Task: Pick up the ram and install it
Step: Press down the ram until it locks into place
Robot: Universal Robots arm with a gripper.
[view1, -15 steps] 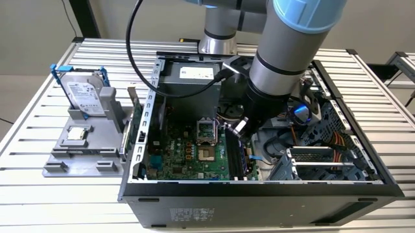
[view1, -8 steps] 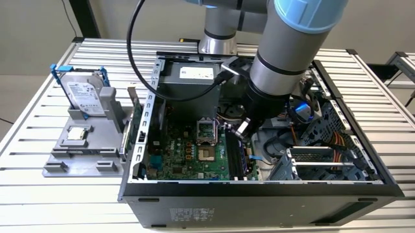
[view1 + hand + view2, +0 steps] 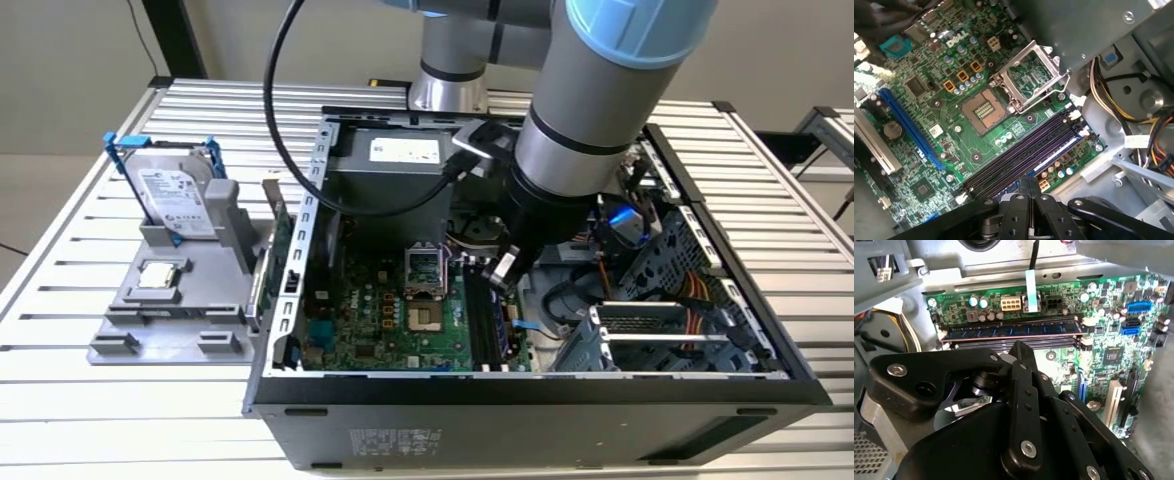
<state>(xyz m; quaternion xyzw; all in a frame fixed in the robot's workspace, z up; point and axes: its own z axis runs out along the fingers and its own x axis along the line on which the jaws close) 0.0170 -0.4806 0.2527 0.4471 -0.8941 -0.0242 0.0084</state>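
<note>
Ram (image 3: pixel 1014 331), thin flat bluish stick, seated in slot

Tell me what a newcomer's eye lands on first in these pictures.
First, the big grey arm reaching down into the open computer case, its gripper just above the long black memory slots on the green motherboard. In the second wrist view the ram lies along one of those slots, beyond the black gripper. At the exterior view's left, a silver hard drive stands in a grey holder.
</note>
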